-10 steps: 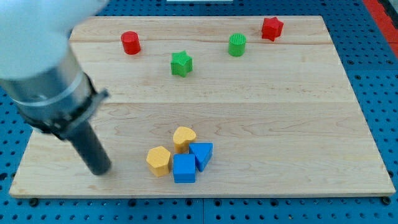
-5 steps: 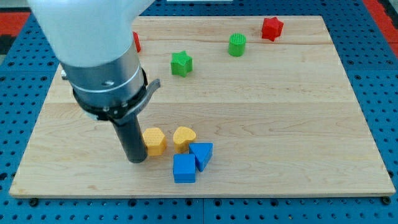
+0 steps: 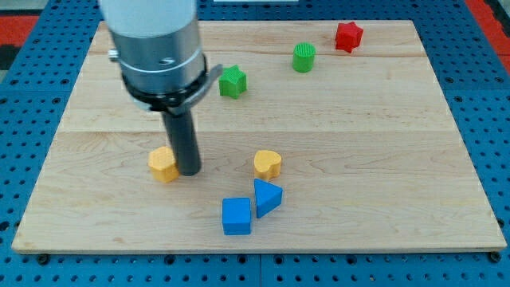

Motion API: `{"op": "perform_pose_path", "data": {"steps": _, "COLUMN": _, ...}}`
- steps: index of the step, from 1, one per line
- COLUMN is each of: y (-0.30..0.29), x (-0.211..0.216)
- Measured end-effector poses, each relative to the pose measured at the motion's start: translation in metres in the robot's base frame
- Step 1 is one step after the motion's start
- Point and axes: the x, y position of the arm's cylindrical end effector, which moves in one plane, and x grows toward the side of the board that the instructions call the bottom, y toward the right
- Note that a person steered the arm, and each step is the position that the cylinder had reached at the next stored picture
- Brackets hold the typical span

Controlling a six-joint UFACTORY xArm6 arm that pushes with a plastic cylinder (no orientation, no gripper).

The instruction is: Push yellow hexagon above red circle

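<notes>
Seven blocks: small solid pieces with a matte, moulded look, spread over one wooden board.
Yellow hexagon (image 3: 162,164): six-sided, flat-topped, sitting at the view's left of centre, touching my tip on its right side.
My tip (image 3: 190,171): lower end of a straight, smooth dark rod, resting on the board just right of the yellow hexagon; it has no jaws and holds nothing, only pressing against that block's side.
Arm body (image 3: 157,44): grey metal cylinder with a white casing above, rising out of the view's top and covering the board's upper left.
Red circle: cannot be seen; the arm body hides the upper-left part of the board.
Yellow heart (image 3: 268,164): rounded lobes, standing apart at the right of my tip, above the blue pair.
Blue cube (image 3: 237,216): square-faced, near the view's bottom, just beside the blue triangle.
Blue triangle (image 3: 267,197): wedge shape, just right of the blue cube and below the yellow heart.
Green star (image 3: 232,81): pointed outline, upper middle, just right of the arm body.
Green cylinder (image 3: 304,57): round with a ribbed side, right of the green star.
Red star (image 3: 348,36): pointed outline, near the view's top right.
Board (image 3: 382,143): pale wood with lengthwise grain and plank seams.
Base (image 3: 486,96): blue perforated panel around the board.
Writing: none readable.
</notes>
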Motion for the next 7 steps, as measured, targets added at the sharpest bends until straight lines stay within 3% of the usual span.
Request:
{"op": "perform_pose_path", "data": {"steps": 1, "y": -0.008, "x": 0.012}}
{"op": "perform_pose_path", "data": {"steps": 4, "y": -0.095, "x": -0.034}}
{"op": "perform_pose_path", "data": {"steps": 7, "y": -0.102, "x": -0.014}}
